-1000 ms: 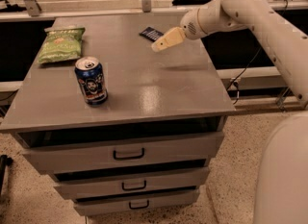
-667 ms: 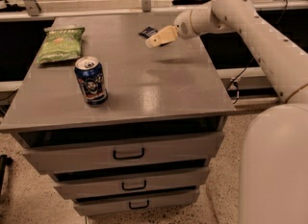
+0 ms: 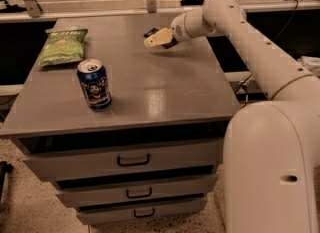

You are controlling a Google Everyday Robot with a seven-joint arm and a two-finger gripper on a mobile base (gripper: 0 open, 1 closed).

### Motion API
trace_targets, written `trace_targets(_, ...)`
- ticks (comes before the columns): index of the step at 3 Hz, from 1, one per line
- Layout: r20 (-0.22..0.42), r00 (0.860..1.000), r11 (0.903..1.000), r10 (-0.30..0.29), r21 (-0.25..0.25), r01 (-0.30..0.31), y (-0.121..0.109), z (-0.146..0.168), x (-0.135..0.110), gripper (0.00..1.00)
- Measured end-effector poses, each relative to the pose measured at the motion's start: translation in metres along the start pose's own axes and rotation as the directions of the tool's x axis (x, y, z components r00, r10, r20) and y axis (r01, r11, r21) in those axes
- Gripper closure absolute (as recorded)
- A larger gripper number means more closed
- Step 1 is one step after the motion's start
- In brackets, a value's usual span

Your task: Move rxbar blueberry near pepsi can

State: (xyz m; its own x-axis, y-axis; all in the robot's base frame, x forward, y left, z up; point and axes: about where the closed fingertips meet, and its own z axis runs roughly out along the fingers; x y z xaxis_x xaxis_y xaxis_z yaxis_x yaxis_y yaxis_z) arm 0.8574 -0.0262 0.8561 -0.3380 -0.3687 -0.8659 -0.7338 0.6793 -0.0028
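Note:
The pepsi can (image 3: 94,83) stands upright at the front left of the grey cabinet top (image 3: 165,89), blue with a silver top and a round dark-and-white graphic. The rxbar blueberry (image 3: 149,30) lies at the back middle of the top. Only small dark parts of it show around the gripper. My gripper (image 3: 156,38) is a pale tan piece at the end of the white arm. It sits right over the bar, at or just above it, far behind and to the right of the can.
A green chip bag (image 3: 63,45) lies at the back left of the top. The white arm (image 3: 250,42) reaches in from the right. Below the top are several drawers (image 3: 134,160) with dark handles. A railing runs behind the cabinet.
The gripper has moved left and away from the camera, from beside the bar to over it, so it now covers most of the bar. The can and the bag have not moved.

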Motion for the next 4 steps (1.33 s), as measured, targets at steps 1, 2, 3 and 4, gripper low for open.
trace_targets(1, -0.015, 1.0, 0.9999, 0.004, 0.015, -0.003, -0.002, 0.014, 0.003, 0.41)
trace_targets(2, -0.031, 1.0, 0.9996, -0.003, 0.029, 0.004, -0.005, 0.017, 0.006, 0.64)
trace_targets(3, -0.044, 0.998, 0.9981, -0.047, 0.037, 0.049, -0.004, 0.01, 0.002, 0.88)
trace_targets(4, -0.052, 0.992, 0.9936, -0.112, 0.008, 0.113, 0.006, -0.01, -0.007, 1.0)
